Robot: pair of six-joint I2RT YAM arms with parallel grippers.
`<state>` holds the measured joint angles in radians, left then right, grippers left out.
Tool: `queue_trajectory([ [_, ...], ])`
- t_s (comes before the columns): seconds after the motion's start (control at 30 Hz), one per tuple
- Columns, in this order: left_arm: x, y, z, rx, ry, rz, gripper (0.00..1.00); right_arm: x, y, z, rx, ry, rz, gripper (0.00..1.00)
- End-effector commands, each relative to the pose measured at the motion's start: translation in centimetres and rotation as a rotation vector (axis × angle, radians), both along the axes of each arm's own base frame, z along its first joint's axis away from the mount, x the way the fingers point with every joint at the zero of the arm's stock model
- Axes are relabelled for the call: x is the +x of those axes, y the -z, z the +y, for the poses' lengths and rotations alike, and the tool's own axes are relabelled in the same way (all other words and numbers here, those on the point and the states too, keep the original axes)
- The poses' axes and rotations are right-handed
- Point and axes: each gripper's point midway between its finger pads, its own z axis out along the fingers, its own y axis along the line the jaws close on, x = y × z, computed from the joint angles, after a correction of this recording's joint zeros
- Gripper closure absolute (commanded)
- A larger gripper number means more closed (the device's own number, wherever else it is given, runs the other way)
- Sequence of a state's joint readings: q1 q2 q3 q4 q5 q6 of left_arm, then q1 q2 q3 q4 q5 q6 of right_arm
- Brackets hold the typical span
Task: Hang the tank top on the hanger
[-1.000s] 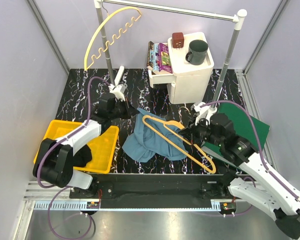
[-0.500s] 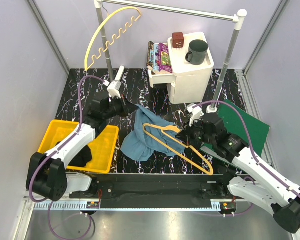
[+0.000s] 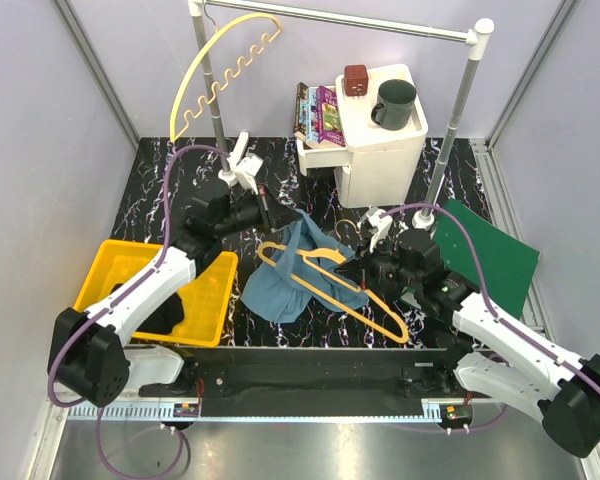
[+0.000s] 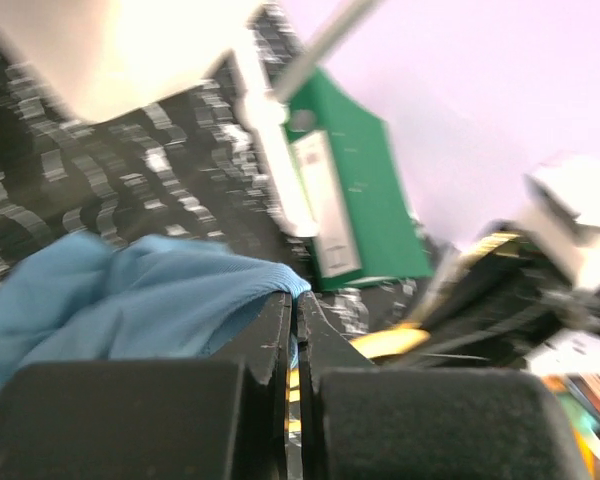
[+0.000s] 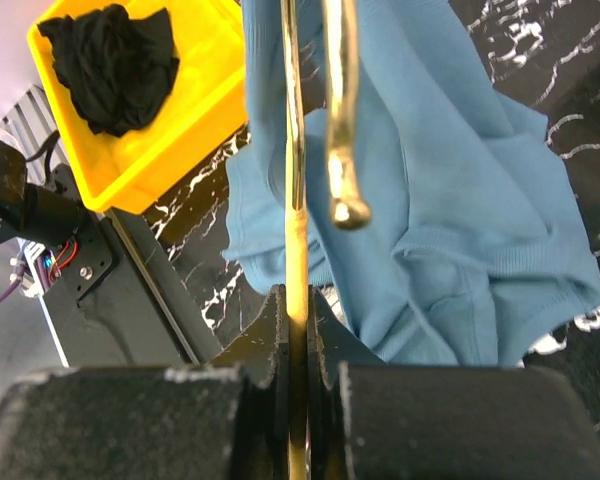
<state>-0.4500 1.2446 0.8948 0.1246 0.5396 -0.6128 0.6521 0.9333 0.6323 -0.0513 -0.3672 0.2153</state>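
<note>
The teal-blue tank top (image 3: 292, 275) is partly lifted off the black marbled table, its top edge raised toward the left. My left gripper (image 3: 280, 214) is shut on that edge; the cloth (image 4: 150, 300) shows pinched between its jaws in the left wrist view. The orange-yellow hanger (image 3: 325, 285) lies tilted over the tank top, its far end low at the right front. My right gripper (image 3: 358, 268) is shut on the hanger's bar (image 5: 296, 200), with the hook end (image 5: 342, 120) and the tank top (image 5: 450, 200) beyond it.
A yellow bin (image 3: 205, 300) with a black cloth (image 3: 165, 312) stands front left; it also shows in the right wrist view (image 5: 200, 60). A white cabinet (image 3: 380, 150) with mug and books stands at the back. A clothes rail (image 3: 340, 20) carries a pale wavy hanger (image 3: 220, 75). A green board (image 3: 490, 250) lies right.
My left gripper has lifted the tank top's edge up and to the right. My right gripper has carried the hanger to the left, over the tank top.
</note>
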Motion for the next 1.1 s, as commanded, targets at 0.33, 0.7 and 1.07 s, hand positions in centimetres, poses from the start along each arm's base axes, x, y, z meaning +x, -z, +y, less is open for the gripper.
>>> queue_trajectory([
  [0.33, -0.9, -5.0, 0.6, -0.096, 0.058, -0.126, 1.0, -0.6, -4.0, 0.8, 0.158, -0.048, -0.184, 1.0],
  [0.7, 2.4, -1.5, 4.0, 0.061, -0.083, -0.094, 0.01, -2.5, -6.2, 0.5, 0.205, -0.112, -0.218, 1.0],
  [1.07, -0.8, -4.7, 9.6, 0.197, -0.36, -0.354, 0.01, -0.6, -6.8, 2.2, 0.119, -0.15, -0.175, 1.0],
])
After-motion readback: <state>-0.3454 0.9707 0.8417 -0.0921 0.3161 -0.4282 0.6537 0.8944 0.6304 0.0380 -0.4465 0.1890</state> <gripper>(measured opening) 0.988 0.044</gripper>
